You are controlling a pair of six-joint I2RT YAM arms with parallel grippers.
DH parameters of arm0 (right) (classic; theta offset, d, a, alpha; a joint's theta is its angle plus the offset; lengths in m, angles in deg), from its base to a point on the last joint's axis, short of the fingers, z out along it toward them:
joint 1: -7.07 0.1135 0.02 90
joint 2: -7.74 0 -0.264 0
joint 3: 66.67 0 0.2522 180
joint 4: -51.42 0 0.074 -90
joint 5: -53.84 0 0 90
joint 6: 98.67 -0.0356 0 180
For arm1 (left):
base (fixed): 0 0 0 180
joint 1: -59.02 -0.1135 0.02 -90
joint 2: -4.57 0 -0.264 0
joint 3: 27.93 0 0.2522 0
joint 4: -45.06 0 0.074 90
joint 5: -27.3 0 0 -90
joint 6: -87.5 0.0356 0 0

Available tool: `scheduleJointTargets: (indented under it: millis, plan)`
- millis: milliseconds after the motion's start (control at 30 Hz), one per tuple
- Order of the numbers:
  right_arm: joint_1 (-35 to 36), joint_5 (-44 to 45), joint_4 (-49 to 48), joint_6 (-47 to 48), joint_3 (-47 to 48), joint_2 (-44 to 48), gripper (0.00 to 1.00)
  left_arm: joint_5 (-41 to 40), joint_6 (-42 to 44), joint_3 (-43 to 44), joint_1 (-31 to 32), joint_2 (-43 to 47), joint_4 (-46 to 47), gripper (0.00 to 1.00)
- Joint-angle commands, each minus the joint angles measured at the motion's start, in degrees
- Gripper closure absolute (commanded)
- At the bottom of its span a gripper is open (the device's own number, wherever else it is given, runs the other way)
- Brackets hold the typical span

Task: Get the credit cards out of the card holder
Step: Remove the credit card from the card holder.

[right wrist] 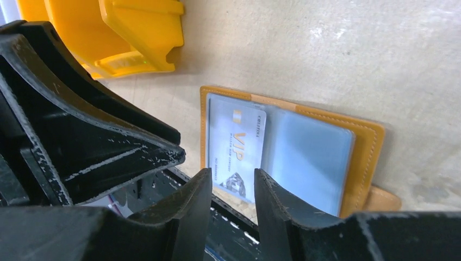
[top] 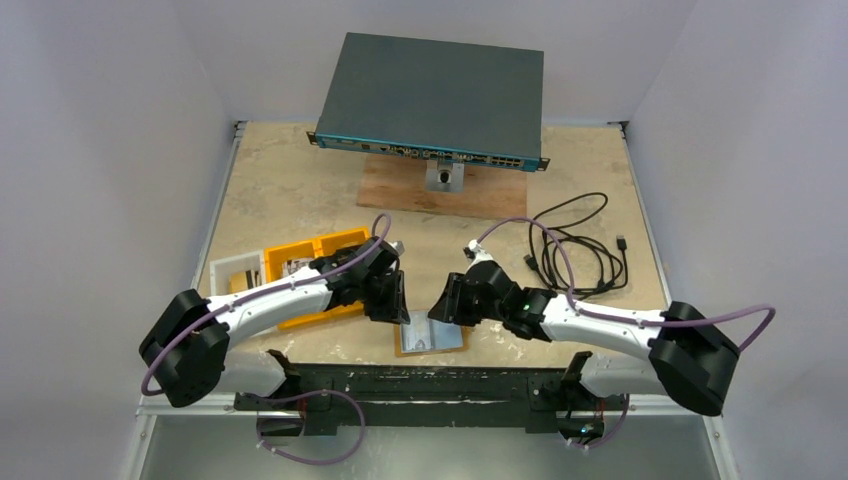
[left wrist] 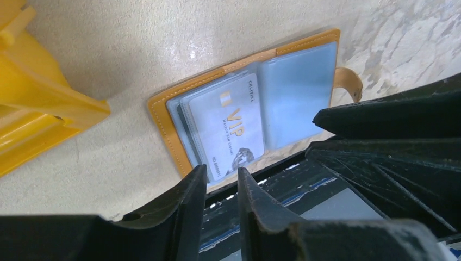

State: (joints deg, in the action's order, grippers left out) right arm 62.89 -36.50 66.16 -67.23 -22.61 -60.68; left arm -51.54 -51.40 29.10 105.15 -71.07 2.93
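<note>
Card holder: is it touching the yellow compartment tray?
Apart. The left wrist view shows a strip of bare table between the card holder and the yellow compartment tray; the right wrist view shows the same gap.

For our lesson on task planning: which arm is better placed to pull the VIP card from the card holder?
Probably the left: the VIP card lies in the card holder half nearer that arm, and the left end effector hangs open at the card's near edge.

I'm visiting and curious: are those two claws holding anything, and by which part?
Nothing looks held. The left gripper and right gripper hang over the card holder with jaws slightly apart; the VIP card lies flat inside.
</note>
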Motion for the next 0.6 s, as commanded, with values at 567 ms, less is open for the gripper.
scheduleJointTargets:
  millis: [567]
  plan:
    - [-1.4,-6.8,-14.1,-0.7,-3.9,-9.8,0.70,0.8,-0.3,-1.8,-0.3,-5.8,6.3,0.94]
